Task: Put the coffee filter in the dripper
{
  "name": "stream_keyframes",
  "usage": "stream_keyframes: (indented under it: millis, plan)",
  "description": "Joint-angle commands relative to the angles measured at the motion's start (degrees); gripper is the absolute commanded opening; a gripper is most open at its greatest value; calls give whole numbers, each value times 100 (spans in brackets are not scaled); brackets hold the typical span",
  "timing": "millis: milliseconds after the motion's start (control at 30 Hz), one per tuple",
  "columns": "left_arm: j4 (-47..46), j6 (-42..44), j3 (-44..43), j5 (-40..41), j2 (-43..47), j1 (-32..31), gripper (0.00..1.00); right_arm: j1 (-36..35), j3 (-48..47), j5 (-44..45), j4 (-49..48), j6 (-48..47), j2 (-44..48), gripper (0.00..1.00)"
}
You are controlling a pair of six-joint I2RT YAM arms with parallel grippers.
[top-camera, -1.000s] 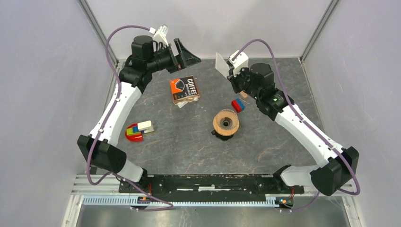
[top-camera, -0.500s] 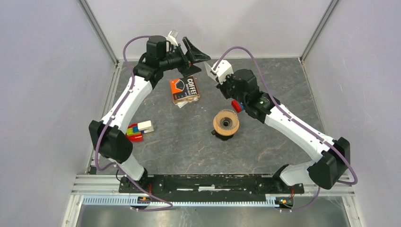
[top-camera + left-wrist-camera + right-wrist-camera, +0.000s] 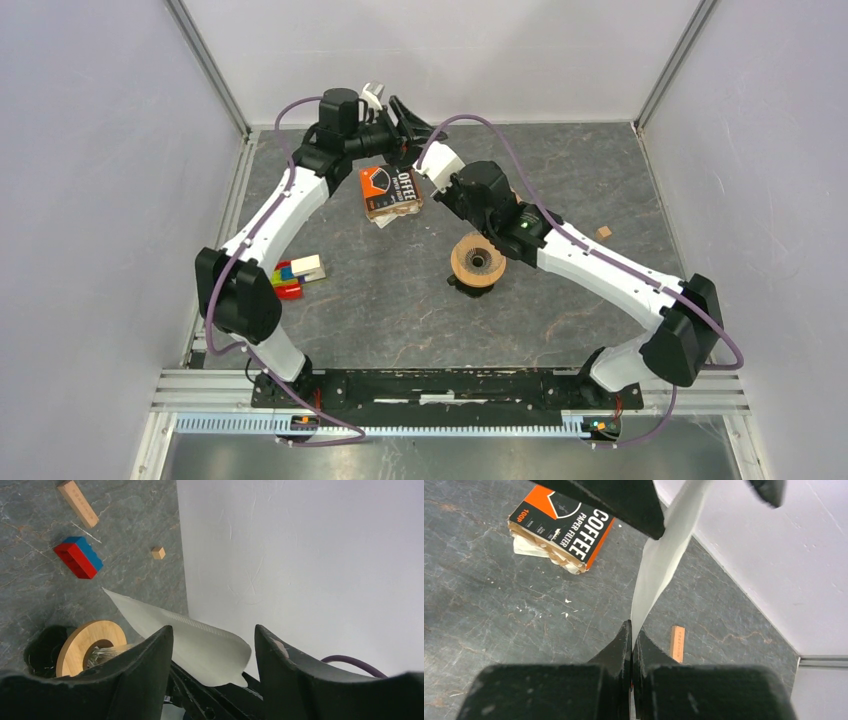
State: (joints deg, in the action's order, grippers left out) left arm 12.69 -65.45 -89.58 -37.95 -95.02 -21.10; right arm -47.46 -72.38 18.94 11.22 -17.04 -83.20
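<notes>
Two fingers of the right end effector (image 3: 631, 639) were pinched flat on the lower edge of the coffee filter (image 3: 659, 565), holding it in the air above the far part of the table (image 3: 380, 300). Over the last second both arms had swung inward to meet, and the left end effector (image 3: 214, 632), narrowing from full width yet still parted, now straddled the filter's free edge. That suggested a handover or spreading of the cone, while the dripper (image 3: 477, 260) stood unfilled close by.
</notes>
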Motion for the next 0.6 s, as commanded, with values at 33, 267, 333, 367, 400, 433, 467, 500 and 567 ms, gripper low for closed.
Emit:
stream_keyframes:
  millis: [33, 267, 333, 367, 400, 433, 467, 500, 567]
  plan:
    - [-463, -284, 251, -252, 133, -22, 62, -24, -299, 558, -319, -171, 47, 0]
    - [-732, -361, 453, -309, 221, -24, 36, -23, -148, 710, -418, -321, 196, 0]
    - [-789, -379, 459, -315, 226, -24, 32, -26, -104, 654, -410, -361, 231, 0]
    - [-821, -385, 458, -316, 226, -24, 28, -25, -74, 618, -415, -362, 242, 0]
    - [-855, -398, 467, -330, 230, -22, 25, -25, -60, 568, -403, -370, 246, 1]
    - [-869, -411, 461, -332, 237, -20, 22, -26, -57, 528, -387, -368, 251, 2]
    - [-881, -409, 465, -335, 231, -17, 18, -26, -57, 499, -380, -370, 258, 3]
    - [-899, -410, 461, -341, 235, -19, 14, -22, -49, 454, -375, -370, 266, 4]
    - [-934, -416, 458, -350, 234, -21, 5, -23, -48, 386, -358, -363, 259, 6]
